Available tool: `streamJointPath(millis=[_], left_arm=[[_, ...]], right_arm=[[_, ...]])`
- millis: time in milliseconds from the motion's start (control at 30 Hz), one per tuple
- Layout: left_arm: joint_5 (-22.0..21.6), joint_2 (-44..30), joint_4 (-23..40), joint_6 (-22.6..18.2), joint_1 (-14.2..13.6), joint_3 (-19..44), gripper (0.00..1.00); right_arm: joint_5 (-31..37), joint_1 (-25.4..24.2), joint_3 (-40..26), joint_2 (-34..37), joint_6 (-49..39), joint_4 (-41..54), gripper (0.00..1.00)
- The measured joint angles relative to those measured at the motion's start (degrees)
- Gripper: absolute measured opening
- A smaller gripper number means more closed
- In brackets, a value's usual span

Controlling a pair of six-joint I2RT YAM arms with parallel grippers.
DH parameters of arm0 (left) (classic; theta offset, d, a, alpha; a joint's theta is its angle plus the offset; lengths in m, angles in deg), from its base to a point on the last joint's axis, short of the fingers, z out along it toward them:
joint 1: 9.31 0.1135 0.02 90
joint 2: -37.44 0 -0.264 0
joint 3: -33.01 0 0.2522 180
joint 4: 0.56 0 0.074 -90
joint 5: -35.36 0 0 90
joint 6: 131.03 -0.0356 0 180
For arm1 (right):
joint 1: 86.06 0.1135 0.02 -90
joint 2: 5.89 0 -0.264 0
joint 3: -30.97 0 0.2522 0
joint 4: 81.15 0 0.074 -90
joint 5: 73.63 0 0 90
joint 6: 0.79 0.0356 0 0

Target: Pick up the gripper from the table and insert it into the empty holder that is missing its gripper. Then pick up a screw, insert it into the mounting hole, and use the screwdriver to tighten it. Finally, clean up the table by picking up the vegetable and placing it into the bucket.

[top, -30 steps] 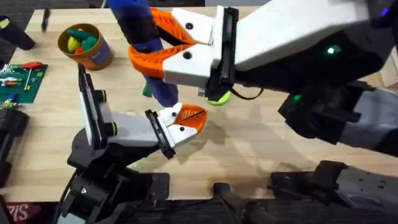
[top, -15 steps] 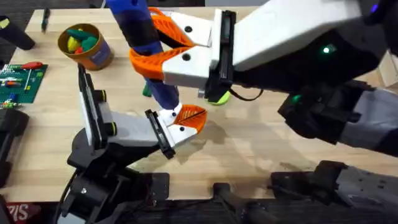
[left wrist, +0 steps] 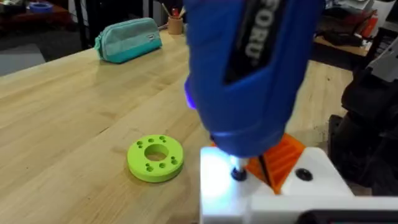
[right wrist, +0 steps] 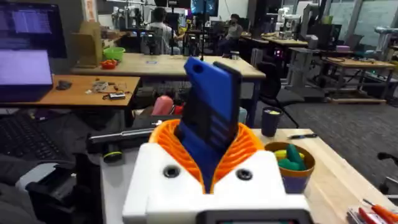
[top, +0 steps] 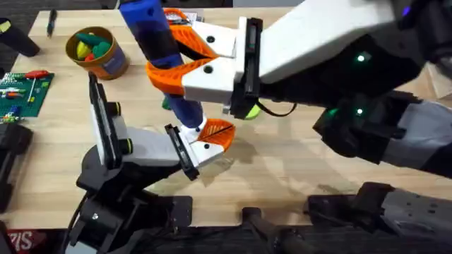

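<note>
My right jaws squeeze the blue screwdriver. Its tip presses down on the holder, right beside the orange gripper. I cannot tell how my left jaws stand.

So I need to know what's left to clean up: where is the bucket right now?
In the overhead view the bucket stands at the table's far left, beyond the green circuit board and left of the raised screwdriver.
</note>
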Motion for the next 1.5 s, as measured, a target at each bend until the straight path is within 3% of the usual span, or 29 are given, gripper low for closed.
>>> streamJointPath(millis=[1500], left_arm=[[0.0,0.0,0.0,0.7,0.0,0.0,0.008]], right_arm=[[0.0,0.0,0.0,0.8,0.6,-1.3,0.038]])
